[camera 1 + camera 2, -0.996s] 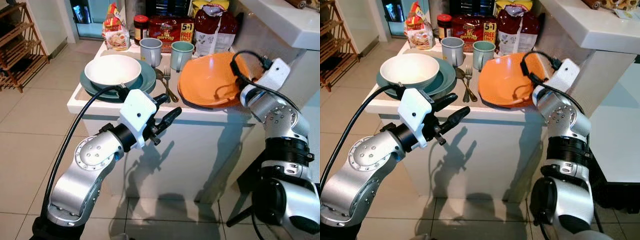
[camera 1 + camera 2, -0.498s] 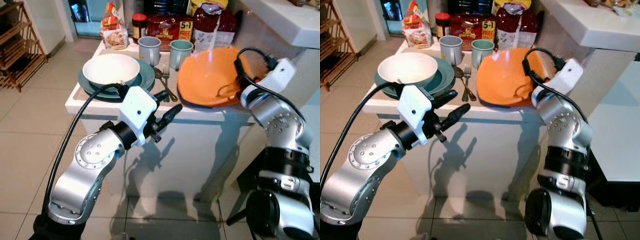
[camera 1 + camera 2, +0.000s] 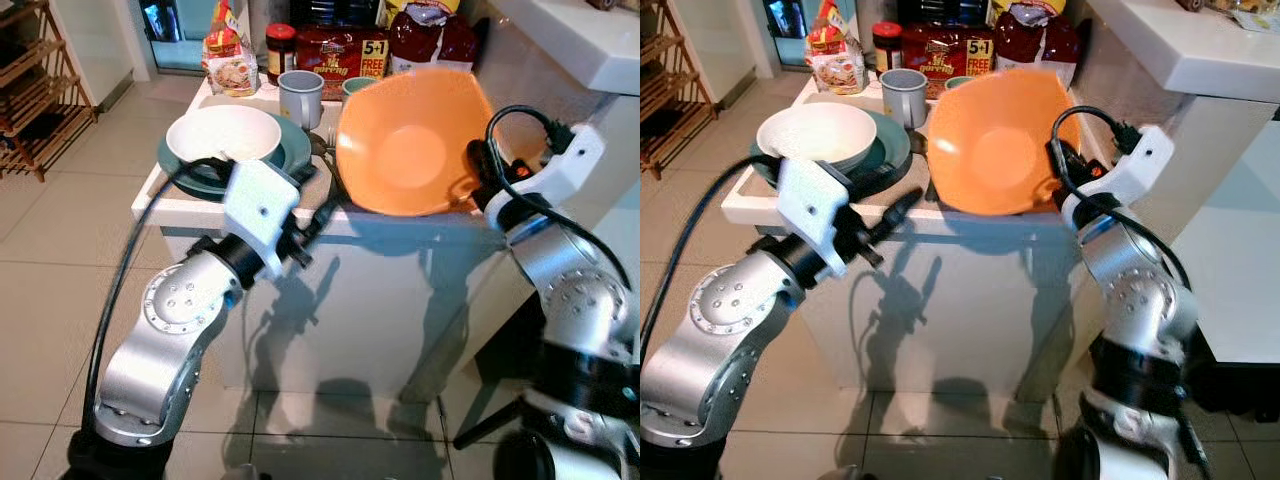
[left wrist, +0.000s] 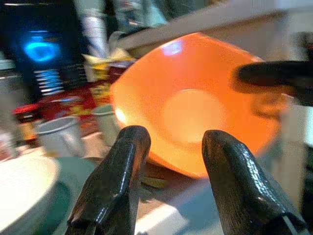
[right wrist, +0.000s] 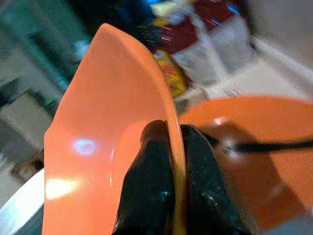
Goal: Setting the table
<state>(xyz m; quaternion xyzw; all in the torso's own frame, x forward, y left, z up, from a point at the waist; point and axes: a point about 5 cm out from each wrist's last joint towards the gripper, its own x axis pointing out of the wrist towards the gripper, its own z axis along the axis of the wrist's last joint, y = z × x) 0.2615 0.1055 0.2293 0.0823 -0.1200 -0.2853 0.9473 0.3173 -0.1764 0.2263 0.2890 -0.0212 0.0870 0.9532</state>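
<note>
At the front edge of a crowded white desk point(image 3: 160, 205), the right gripper point(image 5: 168, 142) has its jaws clenched on the rim of an orange bowl point(image 3: 405, 140), which is lifted and tipped steeply so its hollow faces the camera. In the right wrist view a second orange dish point(image 5: 244, 147) lies flat below the raised one. The left gripper point(image 4: 171, 142) hovers at the desk's front edge just beside the bowl's lower rim, jaws parted and holding nothing.

Doing this step well likely means levelling the bowl before carrying it, since a pinch on one rim of so tilted a dish could slip; the free gripper looks placed to steady the far side.

Room is tight. A white bowl point(image 3: 222, 133) sits on a green plate point(image 3: 290, 150) to the robot's left, a grey mug point(image 3: 301, 97) and packets point(image 3: 343, 48) crowd the back, and a white counter point(image 3: 590, 40) overhangs on the right. Open space lies mainly above and toward the robot, over the tiled floor point(image 3: 60, 250), so lifting clear before swinging sideways seems the safer path.
</note>
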